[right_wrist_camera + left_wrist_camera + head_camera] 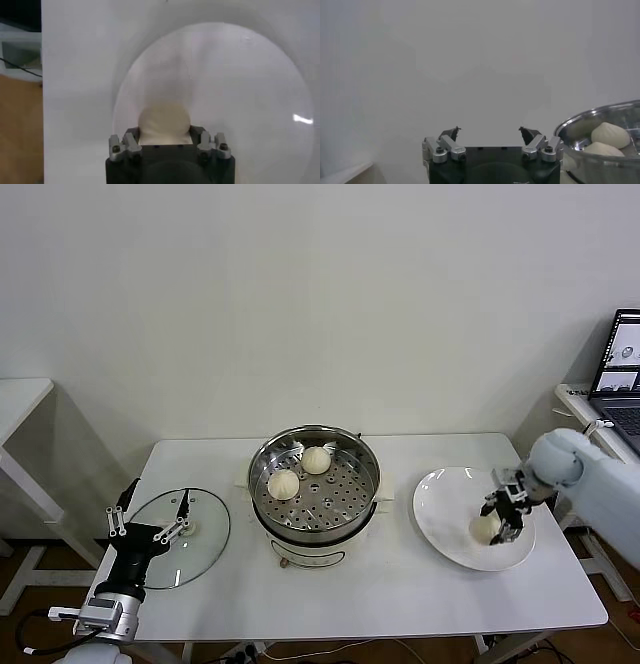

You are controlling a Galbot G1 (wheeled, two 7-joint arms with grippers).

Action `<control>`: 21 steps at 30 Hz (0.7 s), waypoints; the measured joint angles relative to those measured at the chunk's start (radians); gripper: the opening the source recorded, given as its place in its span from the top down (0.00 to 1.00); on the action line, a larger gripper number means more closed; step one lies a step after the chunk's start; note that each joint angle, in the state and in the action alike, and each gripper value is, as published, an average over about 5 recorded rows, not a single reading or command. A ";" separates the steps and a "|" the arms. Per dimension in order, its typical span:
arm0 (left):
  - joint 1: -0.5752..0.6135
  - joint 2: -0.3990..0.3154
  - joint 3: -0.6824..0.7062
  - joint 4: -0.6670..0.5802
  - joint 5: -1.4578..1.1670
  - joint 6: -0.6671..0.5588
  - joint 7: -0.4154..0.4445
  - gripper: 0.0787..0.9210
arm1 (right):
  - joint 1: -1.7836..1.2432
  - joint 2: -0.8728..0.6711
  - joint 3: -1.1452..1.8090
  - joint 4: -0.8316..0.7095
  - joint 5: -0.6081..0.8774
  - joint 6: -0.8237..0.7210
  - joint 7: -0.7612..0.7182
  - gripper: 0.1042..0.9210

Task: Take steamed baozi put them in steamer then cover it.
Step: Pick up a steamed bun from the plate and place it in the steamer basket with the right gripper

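Observation:
The steel steamer (340, 499) stands mid-table with two cream baozi (317, 460) (283, 484) on its perforated tray. A third baozi (486, 527) lies on the white plate (445, 504) at the right, and my right gripper (503, 519) is shut on it. The right wrist view shows this baozi (164, 122) pinched between the jaws of the right gripper (164, 135). The glass cover (205, 534) lies flat on the table at the left. My left gripper (143, 526) stands open and empty beside it. The left wrist view shows the left gripper (490, 132) and the steamer (570, 125).
The plate (225, 90) is otherwise bare. A laptop (622, 364) sits on a side desk at the far right, and another white table (20, 399) stands at the far left. A plain wall runs behind the table.

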State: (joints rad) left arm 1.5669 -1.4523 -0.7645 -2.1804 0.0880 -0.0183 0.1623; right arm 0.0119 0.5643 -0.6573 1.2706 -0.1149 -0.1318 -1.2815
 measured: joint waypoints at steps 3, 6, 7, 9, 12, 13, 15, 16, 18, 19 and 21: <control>0.000 0.000 0.005 -0.005 0.003 0.000 -0.001 0.12 | 0.120 -0.004 -0.078 0.033 0.031 0.026 -0.003 0.31; 0.000 0.000 0.009 -0.008 0.006 0.000 -0.001 0.12 | 0.245 0.001 -0.159 0.070 0.063 0.058 -0.004 0.31; 0.001 0.000 0.010 -0.009 0.007 0.000 -0.001 0.12 | 0.287 0.005 -0.186 0.082 0.072 0.070 -0.004 0.31; 0.001 0.001 0.010 -0.012 0.007 0.001 -0.001 0.12 | 0.366 0.016 -0.236 0.105 0.086 0.098 -0.004 0.31; 0.002 0.004 0.008 -0.017 0.007 0.002 -0.001 0.12 | 0.476 0.042 -0.309 0.139 0.102 0.147 0.001 0.31; 0.002 0.005 0.006 -0.018 0.007 0.003 -0.001 0.12 | 0.509 0.053 -0.331 0.149 0.107 0.165 0.004 0.31; 0.002 0.006 0.005 -0.020 0.007 0.004 0.000 0.12 | 0.570 0.077 -0.374 0.167 0.115 0.204 0.012 0.30; 0.001 0.007 0.005 -0.020 0.007 0.005 0.000 0.12 | 0.598 0.091 -0.395 0.175 0.118 0.226 0.018 0.30; 0.000 0.008 0.004 -0.020 0.006 0.005 0.000 0.12 | 0.649 0.123 -0.434 0.188 0.120 0.269 0.031 0.30; -0.001 0.008 0.004 -0.020 0.006 0.006 0.001 0.12 | 0.672 0.140 -0.453 0.193 0.119 0.291 0.039 0.30; -0.002 0.008 0.003 -0.020 0.005 0.006 0.001 0.12 | 0.710 0.177 -0.488 0.200 0.114 0.333 0.055 0.29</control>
State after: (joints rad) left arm 1.5653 -1.4442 -0.7618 -2.2008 0.0932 -0.0124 0.1637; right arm 0.7221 0.7416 -1.1452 1.4708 -0.0009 0.2012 -1.2269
